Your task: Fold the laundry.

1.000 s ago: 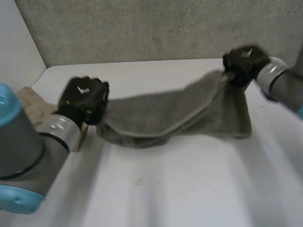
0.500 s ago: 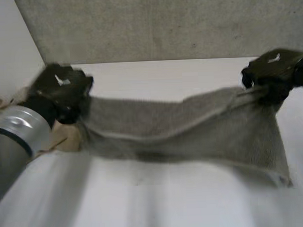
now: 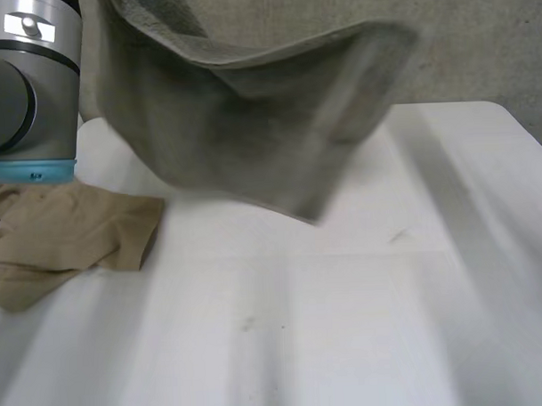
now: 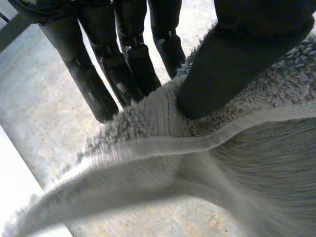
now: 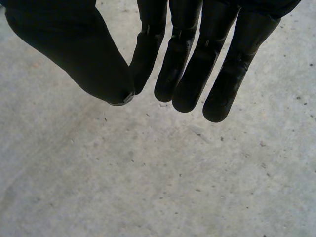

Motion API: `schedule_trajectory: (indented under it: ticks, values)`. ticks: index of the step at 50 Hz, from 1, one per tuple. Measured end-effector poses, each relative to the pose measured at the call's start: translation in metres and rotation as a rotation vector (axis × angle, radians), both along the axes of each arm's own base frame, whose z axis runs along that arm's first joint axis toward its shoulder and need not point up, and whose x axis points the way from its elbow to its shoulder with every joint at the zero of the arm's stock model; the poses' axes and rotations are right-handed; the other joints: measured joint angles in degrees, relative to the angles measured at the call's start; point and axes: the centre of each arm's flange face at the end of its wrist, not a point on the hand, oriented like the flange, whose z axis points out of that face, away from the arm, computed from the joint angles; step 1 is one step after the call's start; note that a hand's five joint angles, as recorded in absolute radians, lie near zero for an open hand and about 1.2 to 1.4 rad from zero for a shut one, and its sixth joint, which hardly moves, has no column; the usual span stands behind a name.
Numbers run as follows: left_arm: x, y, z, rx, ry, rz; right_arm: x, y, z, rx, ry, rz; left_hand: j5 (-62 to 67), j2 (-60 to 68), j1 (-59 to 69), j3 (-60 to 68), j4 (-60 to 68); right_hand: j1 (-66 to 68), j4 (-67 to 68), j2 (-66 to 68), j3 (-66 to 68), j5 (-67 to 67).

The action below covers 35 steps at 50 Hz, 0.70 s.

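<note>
Grey terry towel (image 3: 250,123): we found it raised high above the white table (image 3: 364,324), no longer stretched between both robot hands. Left robot hand (image 4: 237,64) pinched its hem; right robot hand (image 5: 192,64), fingers straight and empty, had released it, likely requiring a regrasp.

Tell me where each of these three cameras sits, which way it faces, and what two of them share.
Head view: between and behind the arms, looking down at the white table; the left arm shows beside the hanging grey towel.
Left wrist view: on the left wrist, looking along the left hand, which pinches the towel's edge against its thumb.
Right wrist view: on the right wrist, looking along the right hand, straight-fingered and empty, toward a grey wall.
Shared: head and left wrist views both show the towel.
</note>
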Motion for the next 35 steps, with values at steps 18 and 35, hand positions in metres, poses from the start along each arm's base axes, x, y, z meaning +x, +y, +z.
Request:
schedule_trajectory:
  ticks: [18,35]
  values:
    - [0.024,0.056,-0.136,0.481,-0.176,0.036,-0.001,0.058,-0.143,0.554,0.346,0.080,1.12,0.05,0.00,0.00,0.00,-19.25,-27.49,-26.99,-26.94,-26.25]
    - [0.006,0.125,-0.047,0.384,-0.137,-0.077,0.055,0.111,-0.198,0.836,0.034,0.221,1.12,0.05,0.00,0.01,0.01,-42.28,-54.83,-54.74,-55.10,-53.16]
